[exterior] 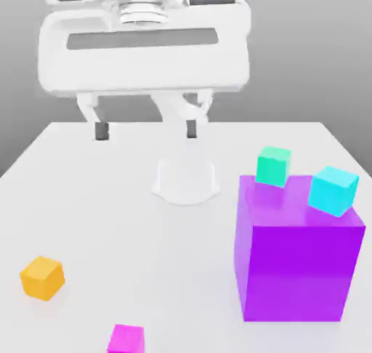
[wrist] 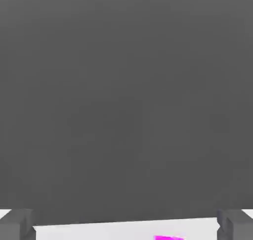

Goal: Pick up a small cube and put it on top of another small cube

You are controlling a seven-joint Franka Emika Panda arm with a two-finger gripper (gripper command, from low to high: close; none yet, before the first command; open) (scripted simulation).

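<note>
Nearest the exterior camera: small magenta-pink cube (exterior: 126, 339), resting on the white table (exterior: 109, 221) at the front edge of the frame, toward the exterior view's left, plain faces, free of contact with anything else; a sliver of it (wrist: 169, 238) also appears in the hand view, between and beyond the two dark fingertips (wrist: 17, 224). Next back, further to the exterior view's left: small orange cube (exterior: 42, 277), on the table, apart from the pink one. At the exterior view's right: large purple block (exterior: 299, 261), standing on the table, far bigger than the small cubes. On its upper face: one cyan cube (exterior: 333, 190) near the right-hand corner, sitting slightly tilted. At the block's far upper edge: one teal-green cube (exterior: 273, 165), resting on the block. Behind these, mid-table: white round arm base (exterior: 186, 181). Above and in front of that base: gripper (exterior: 146, 131), white body with dark pads, pointing downward, well clear of the tabletop, jaws spread wide apart, nothing between them, well away from the small magenta-pink cube. Background: plain grey.
</note>
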